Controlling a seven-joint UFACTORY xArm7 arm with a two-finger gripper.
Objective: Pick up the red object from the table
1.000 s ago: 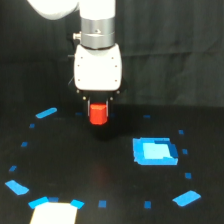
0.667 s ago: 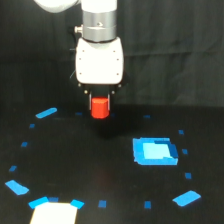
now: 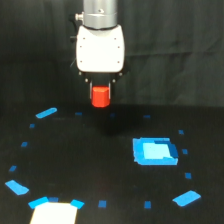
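Near edge: a pale white patch (image 3: 55, 214) with blue tape corners lies on the black counter (image 3: 100, 170).
Middle ground: a large blue patch (image 3: 155, 151) sits toward the exterior view's right; small blue tape squares (image 3: 102, 203) ring the surface.
Red object (image 3: 100, 96): clear of the counter, against the dark backdrop.
Hand (image 3: 100, 92): pinching the red object from both sides, beneath the white wrist housing (image 3: 100, 47).

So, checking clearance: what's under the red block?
Beneath the small red-orange block, held in the tool, only bare black table shows. The block's underside is hidden.
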